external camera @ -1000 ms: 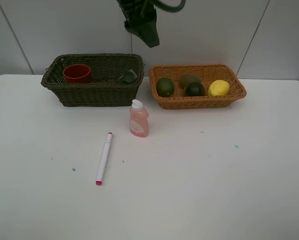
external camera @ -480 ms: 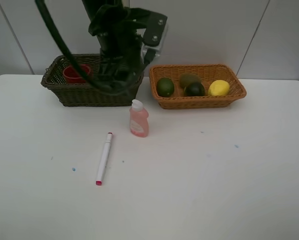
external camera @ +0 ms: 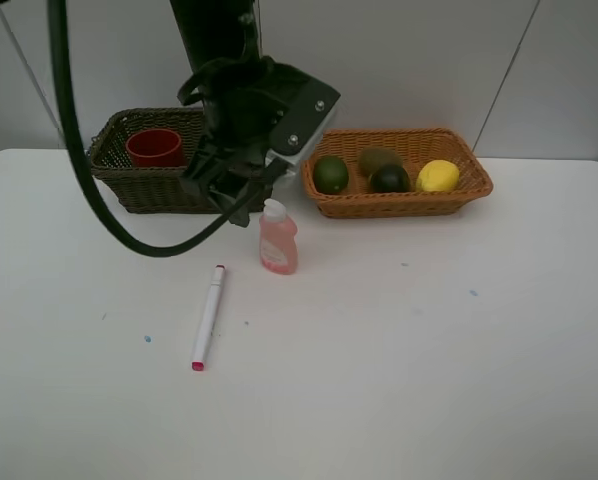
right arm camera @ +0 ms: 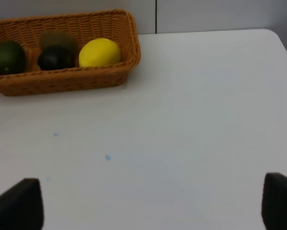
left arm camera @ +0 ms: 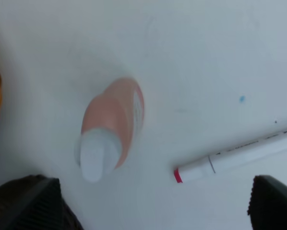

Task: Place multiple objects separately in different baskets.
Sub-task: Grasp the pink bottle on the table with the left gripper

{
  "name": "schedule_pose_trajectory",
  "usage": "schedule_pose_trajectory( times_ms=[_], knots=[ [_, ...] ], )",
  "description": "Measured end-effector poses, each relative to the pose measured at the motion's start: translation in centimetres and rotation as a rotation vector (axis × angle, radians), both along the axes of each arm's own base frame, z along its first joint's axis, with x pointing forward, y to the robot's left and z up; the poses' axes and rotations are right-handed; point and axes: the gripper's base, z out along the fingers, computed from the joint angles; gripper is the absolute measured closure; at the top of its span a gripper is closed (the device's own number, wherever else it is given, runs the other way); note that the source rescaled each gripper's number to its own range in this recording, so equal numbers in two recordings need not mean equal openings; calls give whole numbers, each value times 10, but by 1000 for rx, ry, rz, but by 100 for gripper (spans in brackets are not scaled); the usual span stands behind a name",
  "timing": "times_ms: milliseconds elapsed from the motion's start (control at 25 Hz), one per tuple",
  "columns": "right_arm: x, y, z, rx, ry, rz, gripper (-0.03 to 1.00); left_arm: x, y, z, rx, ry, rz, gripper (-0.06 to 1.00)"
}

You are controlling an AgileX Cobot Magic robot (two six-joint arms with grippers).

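1. Over the table (external camera: 429,350), at 10 o'clock from the pink bottle (external camera: 278,240), the left tool (external camera: 235,204) has just dropped in from above the dark basket (external camera: 144,192), jaws spread, empty.
2. Likely the bottle goes next; the marker (external camera: 208,317) waits at its 7 o'clock.
3. Right tool (right arm camera: 148,211): spread, empty.

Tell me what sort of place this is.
Most likely a robot test bench in a lab or workshop, not a home. A black robot arm hangs over a white table. Plain pale wall panels stand behind. The dark basket, tan basket, pink bottle and marker look like staged props.
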Motion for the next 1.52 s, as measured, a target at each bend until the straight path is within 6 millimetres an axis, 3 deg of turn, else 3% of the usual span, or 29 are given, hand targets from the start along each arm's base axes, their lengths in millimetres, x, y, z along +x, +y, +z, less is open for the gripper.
schedule_pose_trajectory(
  times_ms=[240,1240,1520],
  knots=[
    [0,0,0,0,0,0,-2,14,-7,-29,14,-46,-37,-5],
    [0,0,0,0,0,0,-2,30,-19,-82,14,-62,-85,-5],
    [0,0,0,0,0,0,-2,30,-20,-88,19,-56,-87,-5]
  ],
)
